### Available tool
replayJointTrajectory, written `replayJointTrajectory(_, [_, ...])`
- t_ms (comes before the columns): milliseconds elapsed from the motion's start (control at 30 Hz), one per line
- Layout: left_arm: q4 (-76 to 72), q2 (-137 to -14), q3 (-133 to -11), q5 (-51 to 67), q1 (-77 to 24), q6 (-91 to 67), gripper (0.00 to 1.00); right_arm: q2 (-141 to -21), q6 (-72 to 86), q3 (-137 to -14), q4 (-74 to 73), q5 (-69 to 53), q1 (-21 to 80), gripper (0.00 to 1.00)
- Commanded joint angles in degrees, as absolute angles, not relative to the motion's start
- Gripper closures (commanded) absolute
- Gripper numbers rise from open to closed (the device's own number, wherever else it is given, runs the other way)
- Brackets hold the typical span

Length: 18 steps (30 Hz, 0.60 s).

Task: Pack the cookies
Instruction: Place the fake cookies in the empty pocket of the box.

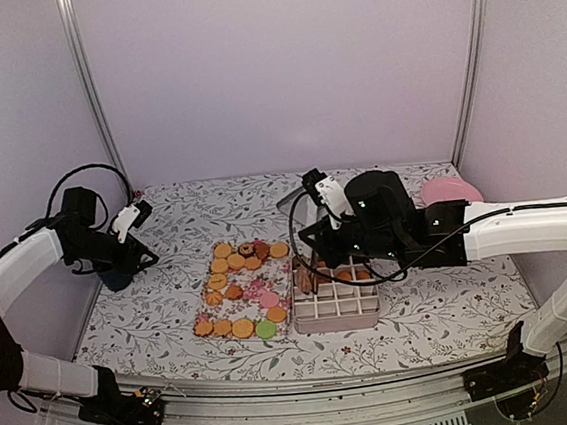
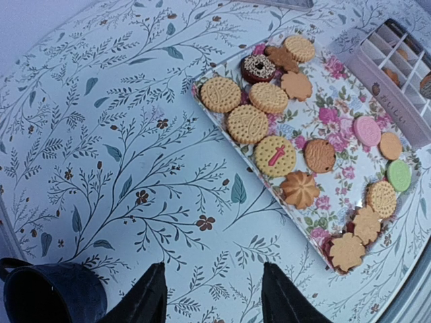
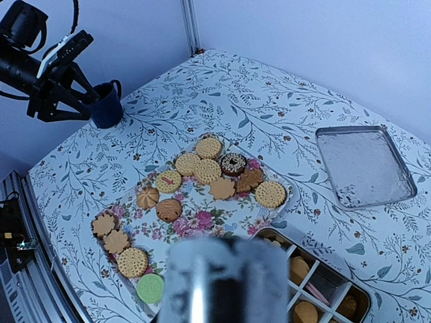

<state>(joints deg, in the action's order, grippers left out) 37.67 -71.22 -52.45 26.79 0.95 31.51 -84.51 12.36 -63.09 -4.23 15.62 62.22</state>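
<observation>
Left fingers (image 2: 145, 301) stand some way apart and hold nothing; between them only the leaf-patterned cloth of the desk (image 2: 101, 134) is seen. They hang above the left side of the desk, just beside a dark blue cup (image 2: 52, 296) and well apart from the cookies (image 2: 247, 124). The right fingers (image 3: 236, 276) are only a grey blur in the right wrist view, and in the top view they are too small and dark. So I cannot tell if they are narrow or wide, but they are most likely holding something. They are over the left edge of the divided box (image 1: 338, 310), on the side which faces the floral tray (image 2: 323, 116).

Most of the cookies lie flat on this floral tray, in the middle of the desk. Many are golden and round, some are flower-shaped, one is a dark ring with sprinkles, one is pink and one is green. A few orange cookies sit in compartments of the divided box, which stands just beside the right side of the tray. Behind the box lies a square metal tray (image 3: 363, 168), and a pink plate (image 1: 450, 190) is at the far right.
</observation>
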Motion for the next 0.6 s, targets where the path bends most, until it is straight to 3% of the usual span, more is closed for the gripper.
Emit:
replayJointTrajectory(0, [38.23, -70.84, -53.00, 27.86, 1.54, 31.82, 0.51, -83.78, 14.01, -63.50, -2.64, 15.00, 62.31, 0.84])
replayJointTrajectory(100, [38.23, -70.75, -52.91, 27.61, 1.50, 31.90, 0.51, -84.42, 13.90, -64.16, -2.63, 14.70, 62.31, 0.73])
replayJointTrajectory(267, [38.23, -70.88, -52.89, 27.84, 1.50, 31.90, 0.51, -85.22, 13.41, -65.13, -2.64, 15.19, 62.31, 0.65])
replayJointTrajectory(567, [38.15, -71.32, -52.84, 27.94, 1.49, 31.86, 0.51, -85.57, 11.77, -67.57, -2.07, 15.80, 62.34, 0.65])
